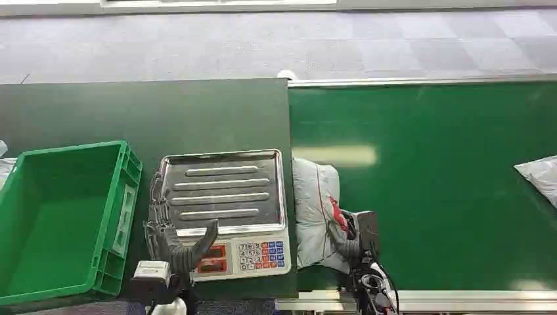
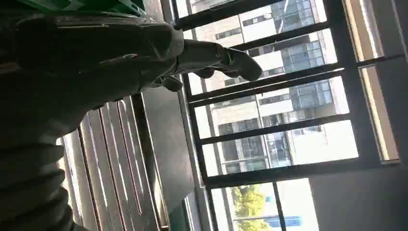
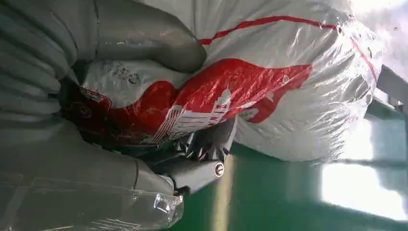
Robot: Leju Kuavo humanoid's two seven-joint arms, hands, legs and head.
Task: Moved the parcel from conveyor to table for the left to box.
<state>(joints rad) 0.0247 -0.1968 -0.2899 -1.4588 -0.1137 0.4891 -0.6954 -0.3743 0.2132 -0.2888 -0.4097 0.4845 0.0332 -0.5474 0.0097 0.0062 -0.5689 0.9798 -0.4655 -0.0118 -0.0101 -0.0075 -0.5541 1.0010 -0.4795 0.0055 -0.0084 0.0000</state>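
the parcel [image 1: 316, 211], a grey-white plastic bag with red print, lies in the lower middle of the head view, on the left end of the green conveyor [image 1: 433, 197], just beside the scale [image 1: 224, 211]. the right hand [image 1: 348, 237] has its fingers wrapped on the bag's near right edge, so the step in hand looks like the grasp before the carry. the left hand [image 1: 180, 246] sits at the lower left of the scale tray, fingers apart and holding nothing. counted here: three parcels, the held one, a second parcel [image 1: 540, 177] at the right edge and a third at the left edge behind the crate; one scale; one green crate [image 1: 128, 177] at lower left; one dark table [image 1: 144, 111].

in the left wrist view the left hand [image 2: 144, 53] fills the upper left, fingers loose and apart over the ribbed tray [image 2: 115, 163].

in the right wrist view the right hand [image 3: 96, 96] pinches the parcel [image 3: 288, 82], thumb on top and fingers beneath, the belt [image 3: 288, 192] below it.

the next move, as i judge it, calls for a firm hold, a lift clear of the belt edge, and a carry leftward to the table within the left hand's reach
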